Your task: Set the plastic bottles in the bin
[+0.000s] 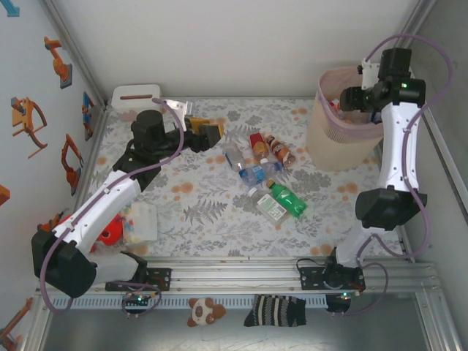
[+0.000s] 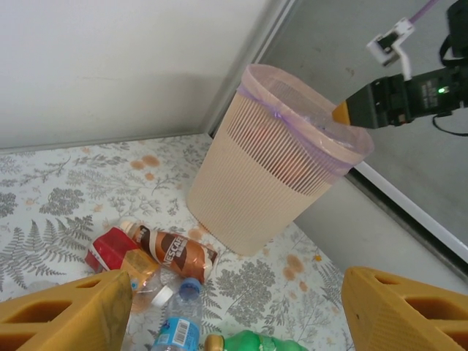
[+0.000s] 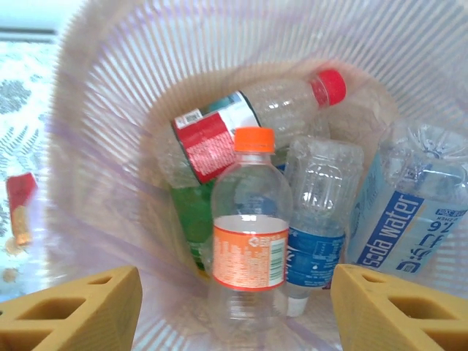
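Bottles point(image 1: 287, 199): maybe six on table point(image 1: 197, 219), five in bin point(image 1: 329, 139); left gripper point(image 2: 234, 311) and right gripper point(image 3: 234, 307) both gape empty.

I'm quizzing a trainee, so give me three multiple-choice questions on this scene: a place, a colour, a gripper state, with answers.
1. Where is the right gripper? A) above the bin B) down on the table C) folded at its own base
2. Cap colour of the orange-labelled bottle in the bin? A) blue B) orange C) green
3. The left gripper is? A) shut on a bottle B) shut, empty C) open, empty
Answers: A, its fingers frame the bin's inside; B, the cap shows orange; C, fingers wide apart, nothing between.
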Available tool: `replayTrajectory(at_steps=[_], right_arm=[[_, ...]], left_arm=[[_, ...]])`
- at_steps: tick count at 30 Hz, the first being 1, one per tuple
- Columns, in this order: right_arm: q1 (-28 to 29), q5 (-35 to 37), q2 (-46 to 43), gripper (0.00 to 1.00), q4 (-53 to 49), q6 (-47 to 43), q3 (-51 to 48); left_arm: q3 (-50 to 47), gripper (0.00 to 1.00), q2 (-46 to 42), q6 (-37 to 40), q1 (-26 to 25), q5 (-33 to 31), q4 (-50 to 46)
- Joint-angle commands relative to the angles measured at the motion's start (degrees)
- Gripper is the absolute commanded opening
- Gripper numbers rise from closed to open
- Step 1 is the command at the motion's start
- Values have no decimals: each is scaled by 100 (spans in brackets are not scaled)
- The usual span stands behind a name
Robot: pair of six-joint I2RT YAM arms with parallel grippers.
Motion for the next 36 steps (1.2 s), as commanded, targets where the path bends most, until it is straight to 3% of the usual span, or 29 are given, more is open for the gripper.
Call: replayTrajectory(at_steps=[1,8,18,26,36], right_arm=[[272,83,-351,66,473,549,-230],[1233,374,-675,57,924,1246,-598],[2455,594,-309,48,1045,1560,-956],[2824,470,256,46,851,1659,-1105],[2854,354,25,45,1292,1772,-1582]], left_arm=[[136,74,45,-111,48,-82,-139],[129,74,141,-260,64,-303,-392],[326,71,633,-678,166,-791,-1220],[899,69,1535,-1603,182,-1683,-2330],[2285,68,3175,-2947,-185,-2865,-3718]])
